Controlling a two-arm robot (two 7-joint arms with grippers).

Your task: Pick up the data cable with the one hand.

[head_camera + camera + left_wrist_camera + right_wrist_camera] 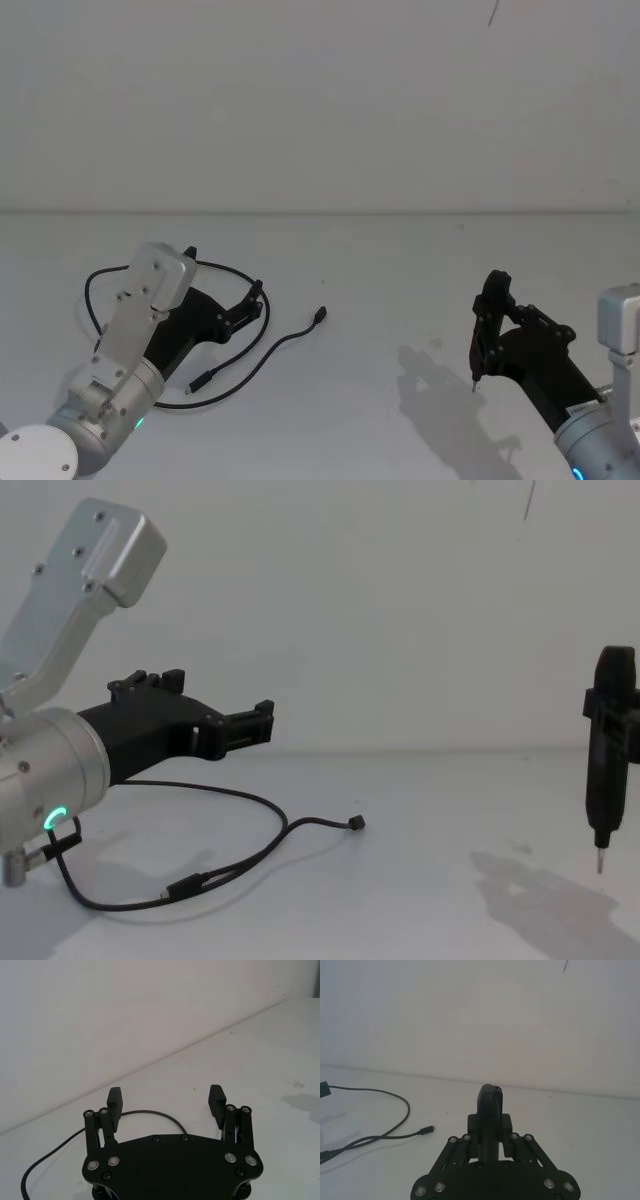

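The data cable (283,343) is a thin black cord lying in loose curves on the white table at the left, with one small plug (357,823) at its right end. My left gripper (225,272) hovers open just above the cable's far strand and touches nothing. In the left wrist view that strand (147,1112) arcs across the table between the two spread fingers of the left gripper (166,1092). From the side, the left gripper (220,692) sits clearly above the table. My right gripper (490,300) stays at the right, shut on a black pen-shaped tool (608,770) held tip down.
A plain white wall rises behind the white table (400,300). The right wrist view shows the cable (405,1102) far off to one side of the tool. The tool's metal tip (475,380) hangs just above the table.
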